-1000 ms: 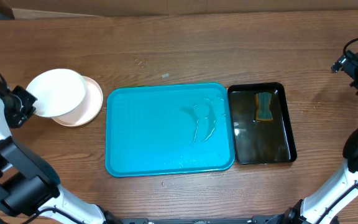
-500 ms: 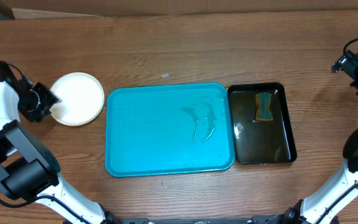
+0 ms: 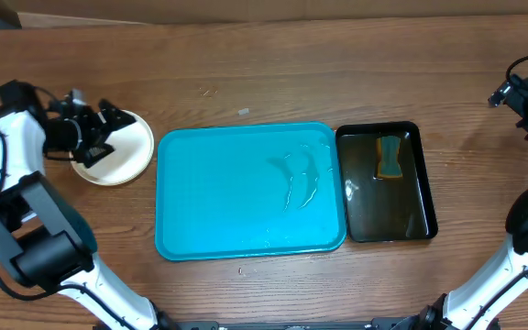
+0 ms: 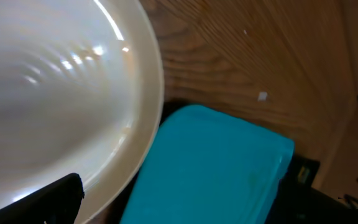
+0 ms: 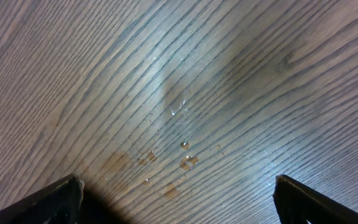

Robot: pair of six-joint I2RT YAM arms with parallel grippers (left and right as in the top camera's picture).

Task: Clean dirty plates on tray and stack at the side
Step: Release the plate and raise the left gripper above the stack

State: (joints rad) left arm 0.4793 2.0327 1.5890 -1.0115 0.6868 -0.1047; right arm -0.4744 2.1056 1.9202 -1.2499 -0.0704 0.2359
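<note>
The tray [image 3: 246, 192] lies in the lower centre on the tabletop [image 3: 273, 73], streaked with water [image 3: 299, 179]. Touching its right rim is a black tray [image 3: 429, 211] with a sponge [image 3: 390, 158] at its upper end. The plates [image 3: 131, 156] sit in one pile at the left, just beside the tray. The left gripper [image 3: 99, 133] hangs over the pile's left part, its jaws apart. At the upper right edge the right gripper [image 3: 519, 99] is over bare wood, its jaws spread wide.

Bare surface [image 5: 197, 93] lies open below the right fingers [image 5: 48, 199]. The plates [image 4: 55, 93] sit close under the left fingers [image 4: 48, 202], with the tray [image 4: 210, 168] just beyond.
</note>
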